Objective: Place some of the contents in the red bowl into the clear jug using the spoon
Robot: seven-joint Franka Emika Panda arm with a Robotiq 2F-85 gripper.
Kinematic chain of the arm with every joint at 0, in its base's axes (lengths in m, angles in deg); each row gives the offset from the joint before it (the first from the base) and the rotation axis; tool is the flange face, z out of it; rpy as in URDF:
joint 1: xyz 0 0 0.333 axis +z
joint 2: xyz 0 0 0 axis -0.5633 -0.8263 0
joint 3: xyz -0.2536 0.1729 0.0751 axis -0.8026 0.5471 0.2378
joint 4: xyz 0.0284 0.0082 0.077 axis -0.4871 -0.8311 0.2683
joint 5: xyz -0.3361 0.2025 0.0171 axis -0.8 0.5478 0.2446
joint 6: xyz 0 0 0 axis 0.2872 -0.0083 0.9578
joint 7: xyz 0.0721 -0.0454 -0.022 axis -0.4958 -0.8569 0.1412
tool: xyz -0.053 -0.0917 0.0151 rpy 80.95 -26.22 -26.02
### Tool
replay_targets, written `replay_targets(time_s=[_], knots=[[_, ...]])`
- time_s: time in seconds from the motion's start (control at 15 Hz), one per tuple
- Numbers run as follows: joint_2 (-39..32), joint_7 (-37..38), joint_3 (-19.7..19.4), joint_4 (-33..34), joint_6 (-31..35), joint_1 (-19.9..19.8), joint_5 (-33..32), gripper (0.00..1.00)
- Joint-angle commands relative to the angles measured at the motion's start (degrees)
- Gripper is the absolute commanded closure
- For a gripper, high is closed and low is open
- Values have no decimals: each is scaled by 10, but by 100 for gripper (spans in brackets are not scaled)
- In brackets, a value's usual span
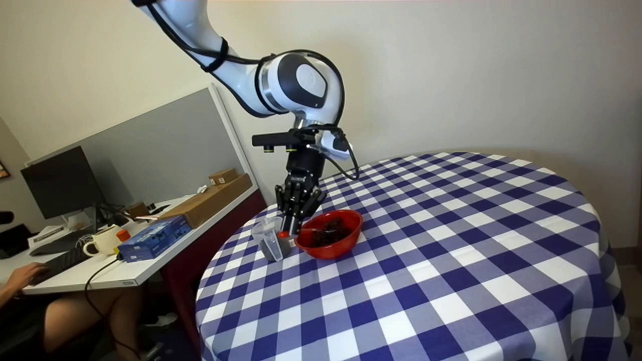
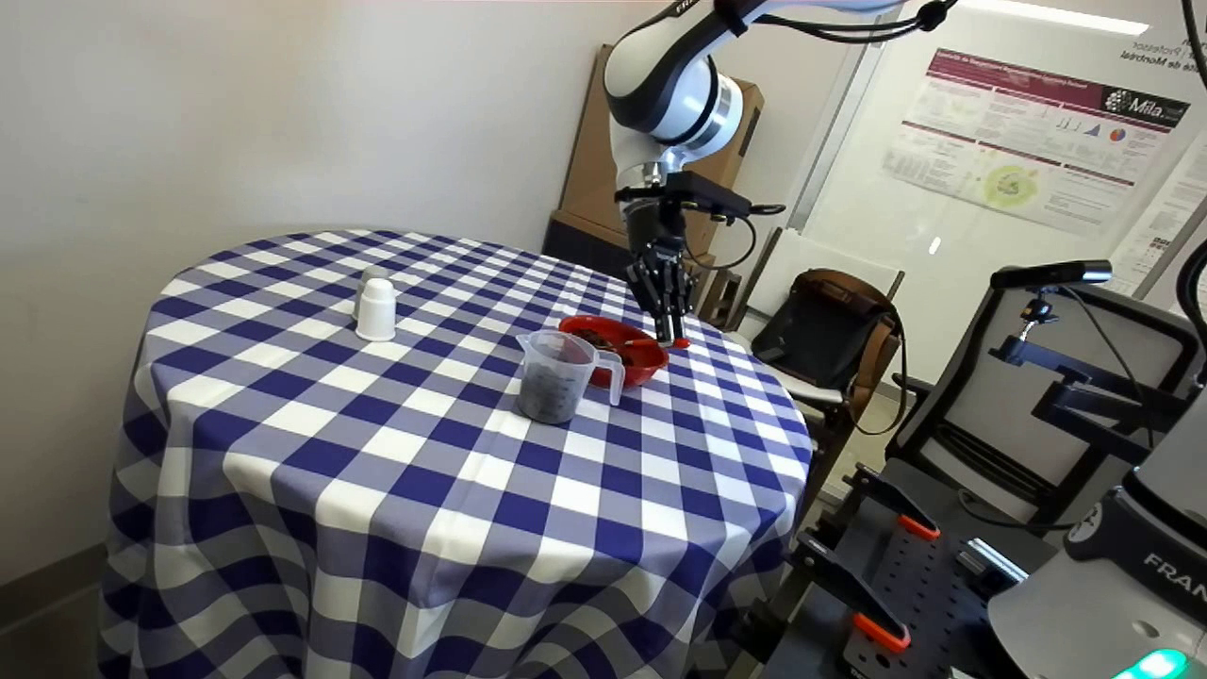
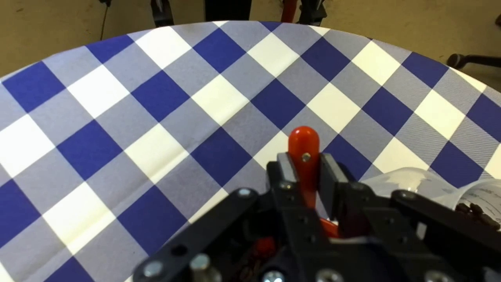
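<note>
The red bowl (image 1: 328, 253) sits on the checked table and holds dark brown bits (image 1: 342, 233); it also shows in an exterior view (image 2: 651, 370). The clear jug (image 2: 550, 379) stands upright beside it, its handle toward the bowl. Dark bits show inside the jug in the wrist view (image 3: 476, 214). My gripper (image 3: 304, 164) is shut on the spoon's orange-red handle (image 3: 303, 141), whose end sticks out past the fingertips. In both exterior views the gripper (image 1: 291, 228) (image 2: 670, 330) is at the bowl's rim. The spoon slants into the bowl; its head is mostly hidden.
A white shaker (image 2: 376, 311) stands farther off on the checked tablecloth (image 1: 441, 281), with a greyish one (image 2: 371, 275) partly behind it. A desk with a blue box (image 1: 154, 239) and a seated person stands beside the table. The table's rounded edge shows in the wrist view.
</note>
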Motion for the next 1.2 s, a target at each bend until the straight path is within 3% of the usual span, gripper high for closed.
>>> replay_targets(time_s=[0.0,1.13], knots=[[31,-17,1,-41,20,-8,13,95],[107,-29,6,-113,50,-1,11,95]])
